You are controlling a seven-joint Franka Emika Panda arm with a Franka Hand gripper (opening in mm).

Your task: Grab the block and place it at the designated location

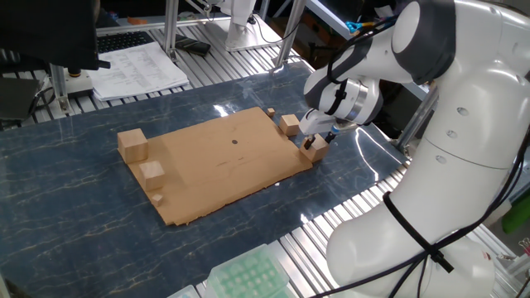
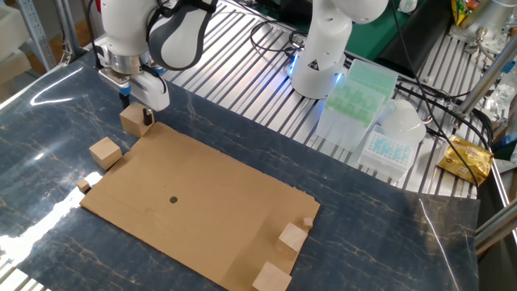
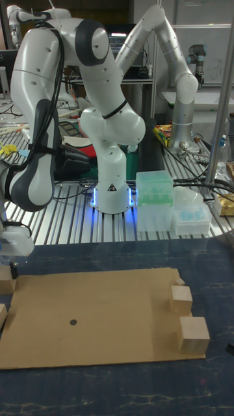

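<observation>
The block [image 2: 133, 121] is a plain wooden cube on the blue tabletop, just off one corner of the cardboard sheet [image 2: 218, 194]. It also shows beside that sheet's edge [image 1: 315, 149] and at the tall view's left border [image 3: 6, 282]. My gripper [image 2: 136, 113] reaches down over it, a dark finger on each side, open around the block, which still rests on the table. From the other side, the gripper [image 1: 315, 141] covers part of the cube. The designated location is the small black dot [image 2: 173, 199] [image 1: 234, 140] [image 3: 73, 321] on the sheet, with nothing on it.
A second large cube [image 2: 271, 277] stands at the sheet's opposite corner, with a smaller cube [image 2: 292, 238] and a chip [image 2: 308, 221] beside it. Another smaller cube [image 2: 105, 151] and a chip [image 2: 84, 185] lie near the block. Green tube racks [image 2: 355, 89] stand by the robot base.
</observation>
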